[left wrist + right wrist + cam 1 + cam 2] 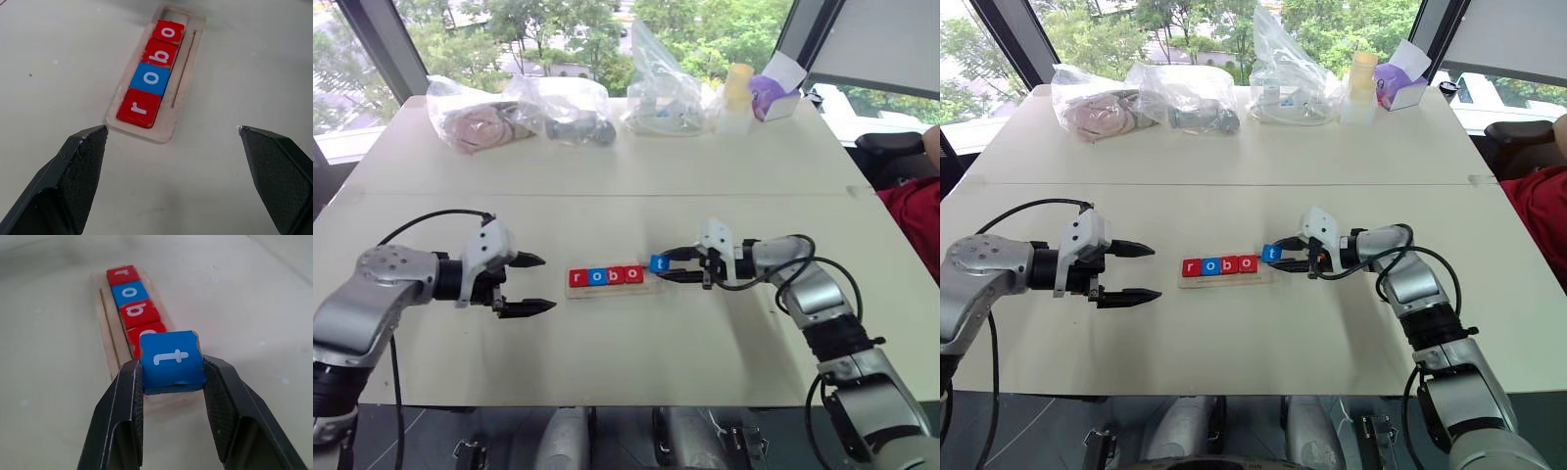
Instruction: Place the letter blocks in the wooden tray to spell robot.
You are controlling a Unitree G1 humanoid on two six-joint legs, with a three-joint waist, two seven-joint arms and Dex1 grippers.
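The wooden tray (611, 289) lies mid-table with a red r (577, 278), a blue o (596, 276), a red b (615, 275) and a red o (633, 273) in a row. My right gripper (666, 264) is shut on the blue t block (659, 262), holding it just above the tray's right end; the right wrist view shows the t (172, 361) clamped between both fingers (122, 406). My left gripper (536, 284) stands open left of the tray, nothing between its fingers (73, 161). The left wrist view shows the tray (142, 131) with its four tiles.
Several clear plastic bags (568, 103) with items, a yellow cup (738, 86) and a purple-and-white box (773, 96) line the table's far edge. A person in red (913, 220) sits at the right. The table's front edge runs close below both arms.
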